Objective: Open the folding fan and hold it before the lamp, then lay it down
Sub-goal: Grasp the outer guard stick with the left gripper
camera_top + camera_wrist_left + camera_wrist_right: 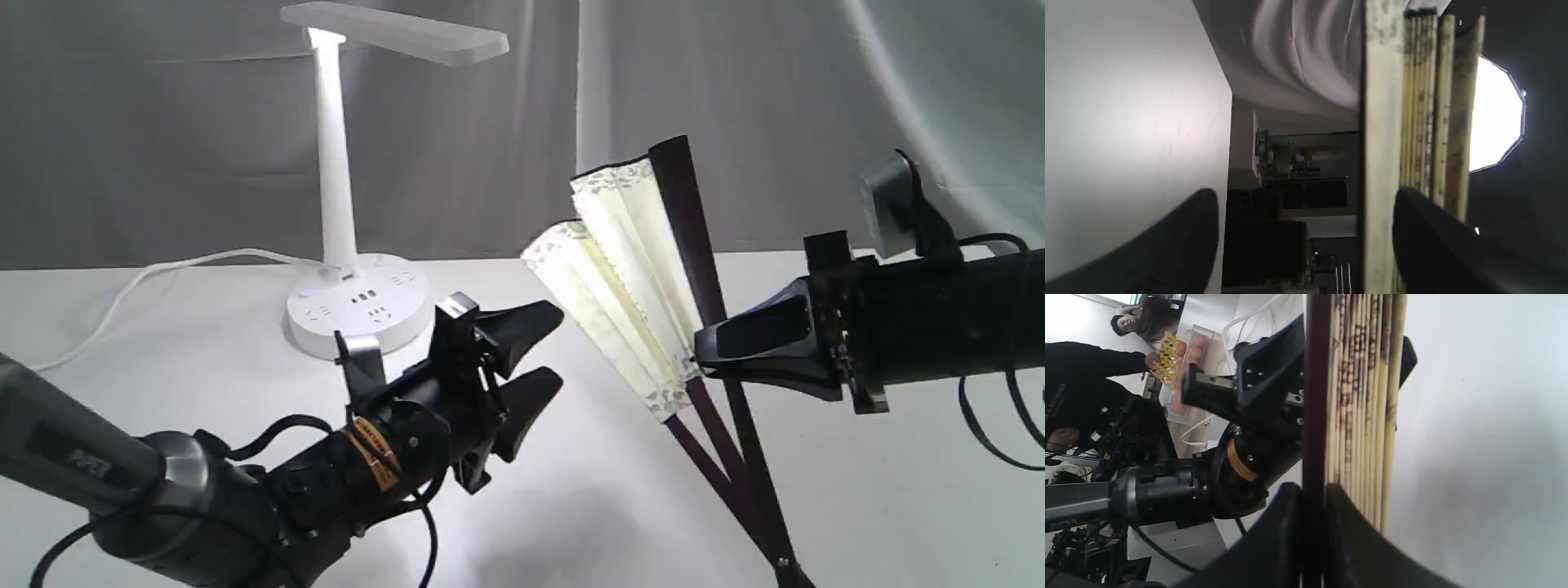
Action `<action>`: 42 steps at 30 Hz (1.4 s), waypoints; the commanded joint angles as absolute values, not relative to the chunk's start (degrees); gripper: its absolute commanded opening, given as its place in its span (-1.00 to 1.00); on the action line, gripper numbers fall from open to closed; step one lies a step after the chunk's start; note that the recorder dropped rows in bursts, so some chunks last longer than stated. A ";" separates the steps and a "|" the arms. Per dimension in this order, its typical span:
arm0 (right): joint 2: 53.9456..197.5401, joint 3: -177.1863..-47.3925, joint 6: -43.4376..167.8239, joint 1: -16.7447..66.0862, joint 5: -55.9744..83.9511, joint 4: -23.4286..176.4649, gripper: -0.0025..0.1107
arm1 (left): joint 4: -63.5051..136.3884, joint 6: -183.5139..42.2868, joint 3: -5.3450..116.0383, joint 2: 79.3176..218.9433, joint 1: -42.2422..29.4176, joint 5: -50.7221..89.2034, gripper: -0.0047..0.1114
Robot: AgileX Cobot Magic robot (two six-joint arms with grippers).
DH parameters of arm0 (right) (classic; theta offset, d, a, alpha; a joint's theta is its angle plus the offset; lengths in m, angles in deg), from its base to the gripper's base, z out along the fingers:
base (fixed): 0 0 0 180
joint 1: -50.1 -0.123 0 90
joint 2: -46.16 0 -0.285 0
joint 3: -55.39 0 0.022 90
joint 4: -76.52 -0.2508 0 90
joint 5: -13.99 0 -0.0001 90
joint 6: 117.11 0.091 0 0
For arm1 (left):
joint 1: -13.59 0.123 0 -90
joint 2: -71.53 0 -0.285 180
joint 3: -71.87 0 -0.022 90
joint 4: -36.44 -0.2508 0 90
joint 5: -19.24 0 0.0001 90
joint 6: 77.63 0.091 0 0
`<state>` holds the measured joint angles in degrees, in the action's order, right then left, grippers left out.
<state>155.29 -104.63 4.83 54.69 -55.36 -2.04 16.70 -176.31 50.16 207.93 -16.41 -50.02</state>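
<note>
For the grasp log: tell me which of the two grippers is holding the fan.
The right gripper: its jaws are shut on the dark guard of the folding fan. The left gripper stands open short of the fan, gripping nothing.

I can see a creased grey curtain [163,147] hanging all along the far edge of the white tabletop [571,523]

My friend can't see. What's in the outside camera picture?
The right gripper holds a partly open fan, tilted up over a white table. The open left gripper sits beside the fan, not touching it. A white lamp stands behind.
</note>
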 commanded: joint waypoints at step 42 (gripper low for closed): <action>154.46 -104.52 5.81 54.66 -55.97 -6.01 -0.38 | 7.89 -188.68 59.60 208.10 -16.59 -50.72 -0.92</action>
<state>155.06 -104.63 6.52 54.69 -55.80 -4.01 9.92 -188.00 59.43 209.37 -16.41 -50.40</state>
